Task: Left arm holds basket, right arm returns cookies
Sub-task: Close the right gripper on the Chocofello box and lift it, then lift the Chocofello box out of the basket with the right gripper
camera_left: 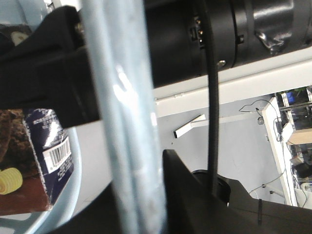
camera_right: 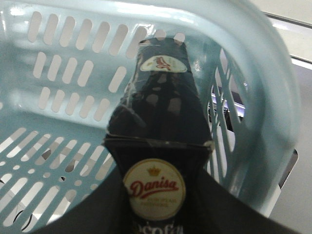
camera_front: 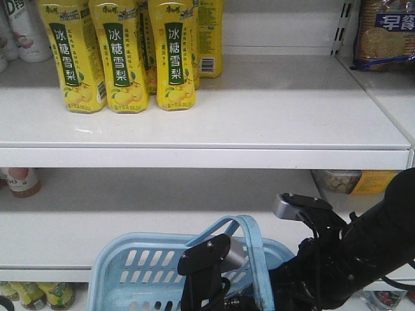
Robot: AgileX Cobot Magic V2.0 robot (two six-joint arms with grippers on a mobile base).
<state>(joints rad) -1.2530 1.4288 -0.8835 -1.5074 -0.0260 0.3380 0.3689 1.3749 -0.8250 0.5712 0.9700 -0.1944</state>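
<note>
Cookies point(camera_right: 156, 117) gripped between right jaws, inside basket point(camera_right: 277, 97).

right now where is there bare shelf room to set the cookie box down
Upper shelf: bare stretch between the yellow bottles and the biscuit pack. Lower shelf: bare between the small bottle at left and the packs at right. Crowded: upper left, and the basket holding the cookie box.

The basket point(camera_front: 107, 272) is coloured light blue, with slotted sides. Inside the basket, the cookie box point(camera_right: 156, 107) is printed dark navy with a cream logo lettered red. Above the basket, yellow bottles point(camera_front: 123, 52) are banded with green labels
</note>
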